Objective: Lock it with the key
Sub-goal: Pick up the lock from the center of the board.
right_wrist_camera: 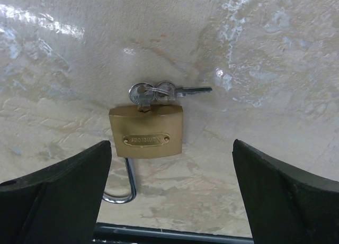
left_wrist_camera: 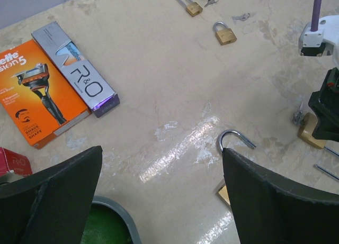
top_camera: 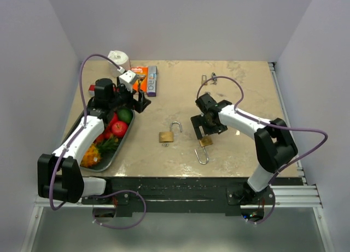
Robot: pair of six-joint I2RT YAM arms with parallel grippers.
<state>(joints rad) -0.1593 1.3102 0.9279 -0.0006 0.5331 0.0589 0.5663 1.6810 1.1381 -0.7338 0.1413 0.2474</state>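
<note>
Right gripper [right_wrist_camera: 170, 167] hangs just above the padlock [right_wrist_camera: 146, 133], jaws spread wide, nothing between them, no contact. The padlock lies flat on the table [top_camera: 180, 99], toward the right side and near the front edge. Its long axis runs far to near. The key [right_wrist_camera: 140, 93] sits in the end facing the far side, and the shackle [right_wrist_camera: 127, 186] sticks out toward the near edge. Only one leg shows leaving the body, and it curls off sideways, so it looks open. A spare key [right_wrist_camera: 190, 89] on the same ring lies crosswise along the key end, tip to the right in the wrist view.

Over to the left gripper [left_wrist_camera: 161, 164]: spread just as wide, empty too, hovering above the far right corner of the tray [top_camera: 116, 153]. Out in front of it, mid-table, lies a second padlock [top_camera: 166, 136]. Its shackle is swung open and points to the far side, well apart from the first lock.

The tray is full of fruit. There's a red fruit [top_camera: 119, 128], a green fruit [top_camera: 125, 115] right below the left fingers, and a yellow-orange spiky fruit [top_camera: 90, 153] at the near end.

Beyond the tray, an orange razor box [left_wrist_camera: 37, 96] and a grey R&O box [left_wrist_camera: 79, 69] lie side by side, touching. A paper roll [top_camera: 119, 59] stands to the left of them. A pair of small padlocks [left_wrist_camera: 226, 35] with loose keys sits near the far edge.
</note>
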